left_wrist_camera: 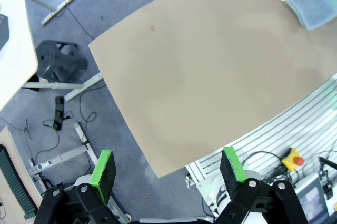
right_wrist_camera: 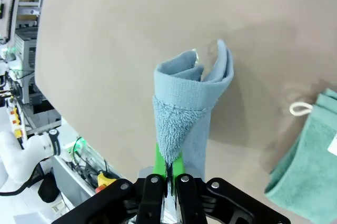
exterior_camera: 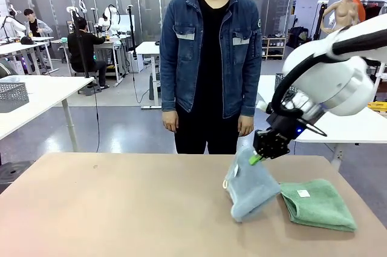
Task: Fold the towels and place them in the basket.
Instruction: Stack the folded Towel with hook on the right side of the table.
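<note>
Right gripper clenches the pale blue towel by its top edge; soft, light terry droops, so hemmed edges suit gripping; left gripper stands released.

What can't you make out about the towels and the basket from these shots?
- Print on the green towel's white label: too small in the front view.
- How much of the blue towel rests on the table: its own folds hide this.
- Right gripper's fingertips: partly hidden by towel in the right wrist view.
</note>
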### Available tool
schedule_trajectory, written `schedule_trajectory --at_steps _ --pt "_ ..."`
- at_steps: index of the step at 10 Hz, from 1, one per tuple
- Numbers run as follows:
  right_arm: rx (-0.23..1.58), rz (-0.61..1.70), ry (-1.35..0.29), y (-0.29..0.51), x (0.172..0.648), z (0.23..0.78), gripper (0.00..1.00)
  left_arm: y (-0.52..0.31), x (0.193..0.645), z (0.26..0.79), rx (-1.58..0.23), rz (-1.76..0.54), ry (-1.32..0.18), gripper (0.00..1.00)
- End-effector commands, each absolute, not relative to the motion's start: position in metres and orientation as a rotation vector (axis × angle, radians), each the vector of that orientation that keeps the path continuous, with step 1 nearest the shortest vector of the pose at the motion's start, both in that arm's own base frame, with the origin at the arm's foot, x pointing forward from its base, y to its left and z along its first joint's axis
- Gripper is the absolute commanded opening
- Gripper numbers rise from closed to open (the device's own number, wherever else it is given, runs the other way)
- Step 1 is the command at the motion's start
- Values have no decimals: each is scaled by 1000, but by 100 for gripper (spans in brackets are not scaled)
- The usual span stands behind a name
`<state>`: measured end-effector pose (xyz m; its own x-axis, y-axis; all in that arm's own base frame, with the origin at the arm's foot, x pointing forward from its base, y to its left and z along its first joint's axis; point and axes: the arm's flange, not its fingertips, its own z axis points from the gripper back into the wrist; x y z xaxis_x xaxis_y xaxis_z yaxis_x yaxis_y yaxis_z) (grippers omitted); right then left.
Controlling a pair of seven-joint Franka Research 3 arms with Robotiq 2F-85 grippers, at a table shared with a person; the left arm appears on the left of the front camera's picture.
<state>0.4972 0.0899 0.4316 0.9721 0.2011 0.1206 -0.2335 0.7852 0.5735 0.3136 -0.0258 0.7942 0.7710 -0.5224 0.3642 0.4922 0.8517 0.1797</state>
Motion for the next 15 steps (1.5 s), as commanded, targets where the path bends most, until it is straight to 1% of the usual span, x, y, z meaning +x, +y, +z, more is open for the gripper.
schedule_trajectory --at_steps 1,3,6,8,9,11,13,15 --pt "638 275 -54 64 489 451 5 -25 313 795 80 -549 -420 100" --pt "662 312 -56 34 484 470 5 -25 313 795 80 -549 -420 100" --pt "662 317 -67 -16 486 480 5 -25 313 795 80 -549 -420 100" --pt "691 311 -64 -39 495 472 5 -25 313 795 80 -549 -420 100" --pt "678 301 -48 -52 508 457 5 -25 313 795 80 -549 -420 100" --pt "679 375 8 -74 521 426 5 -25 313 795 80 -549 -420 100" --pt "605 330 30 -91 520 408 5 -25 313 795 80 -549 -420 100" --pt "462 260 74 -96 516 394 5 -25 313 795 80 -549 -420 100"
